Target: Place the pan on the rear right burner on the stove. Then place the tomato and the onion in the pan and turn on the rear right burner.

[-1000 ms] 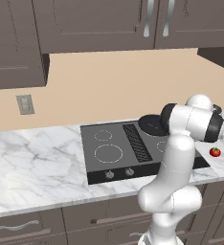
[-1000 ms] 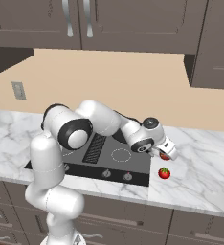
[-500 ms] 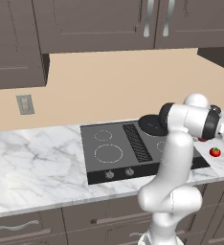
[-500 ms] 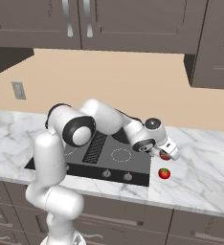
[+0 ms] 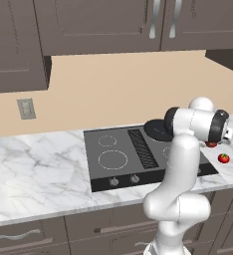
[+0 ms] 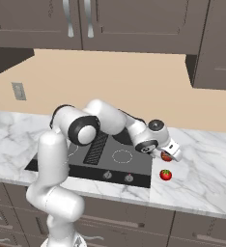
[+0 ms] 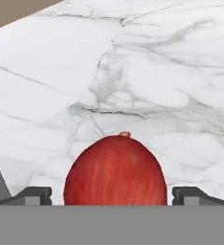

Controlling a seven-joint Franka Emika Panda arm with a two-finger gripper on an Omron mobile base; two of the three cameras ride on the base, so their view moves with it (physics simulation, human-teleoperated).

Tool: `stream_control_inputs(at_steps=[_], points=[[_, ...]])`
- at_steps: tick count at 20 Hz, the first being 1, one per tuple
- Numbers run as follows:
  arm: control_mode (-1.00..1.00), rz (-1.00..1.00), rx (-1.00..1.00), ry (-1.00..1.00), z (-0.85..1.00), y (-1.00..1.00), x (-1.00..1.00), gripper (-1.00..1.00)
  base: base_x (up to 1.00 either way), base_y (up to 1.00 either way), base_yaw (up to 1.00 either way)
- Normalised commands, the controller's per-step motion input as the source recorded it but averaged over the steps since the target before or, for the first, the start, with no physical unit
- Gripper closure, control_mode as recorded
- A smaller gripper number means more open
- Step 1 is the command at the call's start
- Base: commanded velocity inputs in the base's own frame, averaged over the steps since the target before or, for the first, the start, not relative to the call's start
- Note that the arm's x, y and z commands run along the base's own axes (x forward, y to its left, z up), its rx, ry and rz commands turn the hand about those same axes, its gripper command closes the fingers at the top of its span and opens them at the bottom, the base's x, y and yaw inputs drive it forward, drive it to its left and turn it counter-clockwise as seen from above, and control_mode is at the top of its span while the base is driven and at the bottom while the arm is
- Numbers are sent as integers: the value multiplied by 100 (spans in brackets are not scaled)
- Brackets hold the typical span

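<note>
The dull red onion (image 7: 114, 170) lies on the marble counter right of the stove (image 5: 113, 159), and my open gripper (image 7: 112, 196) straddles it, one dark fingertip on each side with a narrow gap. From the right base view, the gripper (image 6: 172, 154) hangs low over the onion (image 6: 166, 157). The bright red tomato (image 6: 166, 174) with its green top rests on the counter just in front; it is also in the left base view as the tomato (image 5: 223, 158). The black pan (image 5: 156, 130) sits at the stove's rear right, covering the burner ring there.
Small knobs (image 5: 113, 182) line the stove's front edge beside the black centre vent grille (image 5: 142, 148). Marble counter (image 5: 39, 169) stretches to the left, with a beige wall behind and dark cabinets overhead. My arm reaches across the stove's right half.
The hand has sunk slightly lower and rightward over the onion. Onion, tomato and pan have not moved.
</note>
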Motion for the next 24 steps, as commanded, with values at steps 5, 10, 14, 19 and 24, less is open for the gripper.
stream_control_inputs(at_steps=[5, 10, 14, 19, 24], points=[[-100, 0, 0, 0, -10, -1, 13, -100, 0, 0, 0], [-100, 0, 0, 0, -14, -4, 10, -100, 0, 0, 0], [-100, 0, 0, 0, -17, -6, 9, -100, 0, 0, 0], [-100, 0, 0, 1, -17, -4, 2, -100, 0, 0, 0], [-100, 0, 0, 1, -13, 0, 0, -100, 0, 0, 0]])
